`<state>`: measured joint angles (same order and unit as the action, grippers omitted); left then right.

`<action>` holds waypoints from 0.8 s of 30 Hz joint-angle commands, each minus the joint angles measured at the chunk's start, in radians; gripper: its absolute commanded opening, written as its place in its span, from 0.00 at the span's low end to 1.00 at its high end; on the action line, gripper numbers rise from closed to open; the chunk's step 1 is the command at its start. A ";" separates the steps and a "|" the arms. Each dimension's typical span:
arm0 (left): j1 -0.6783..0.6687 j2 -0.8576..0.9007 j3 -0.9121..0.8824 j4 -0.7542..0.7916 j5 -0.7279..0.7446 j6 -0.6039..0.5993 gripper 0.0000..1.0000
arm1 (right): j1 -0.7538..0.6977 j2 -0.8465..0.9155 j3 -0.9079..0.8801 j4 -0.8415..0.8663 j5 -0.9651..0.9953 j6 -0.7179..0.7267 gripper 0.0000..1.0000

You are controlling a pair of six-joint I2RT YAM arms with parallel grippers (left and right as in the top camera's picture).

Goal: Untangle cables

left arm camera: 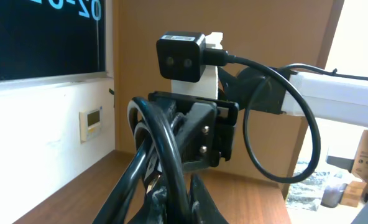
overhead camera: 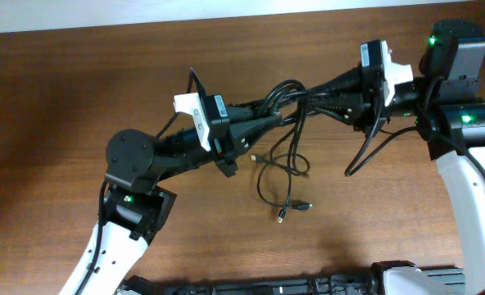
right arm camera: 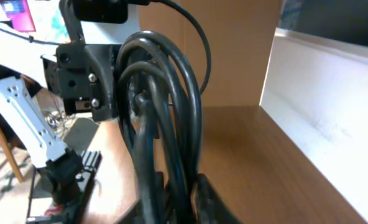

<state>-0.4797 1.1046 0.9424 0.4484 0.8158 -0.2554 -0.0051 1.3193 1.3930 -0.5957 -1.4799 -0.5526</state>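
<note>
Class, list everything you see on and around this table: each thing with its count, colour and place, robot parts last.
cables: several, exact count unclear, black; bundled between the two tools, loose loops trailing onto the table
plug ends: about three, silver; on the table below the bundle
table: one, brown wood; under everything
wall: one, white; beyond the table's far edge
left tool: one, black; shut on the cables
right tool: one, black; at the bundle, grip unclear
arms: two, white and black; either side

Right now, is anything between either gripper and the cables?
Nothing visible is. The left gripper and right gripper both sit closed on the cables, which hang bunched between them above the table.
</note>
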 commanded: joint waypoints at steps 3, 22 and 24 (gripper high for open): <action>-0.004 0.006 0.010 0.015 -0.008 -0.014 0.00 | 0.006 -0.002 0.005 0.002 -0.034 0.003 0.04; 0.059 0.006 0.010 -0.173 -0.367 -0.105 0.00 | 0.004 -0.001 0.005 -0.090 0.503 0.367 0.04; 0.059 0.006 0.010 -0.203 -0.418 -0.116 0.00 | 0.004 -0.001 0.005 -0.139 0.588 0.414 0.04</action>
<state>-0.4362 1.1240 0.9428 0.2630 0.5240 -0.3454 0.0067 1.3193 1.3930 -0.7090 -1.0233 -0.1955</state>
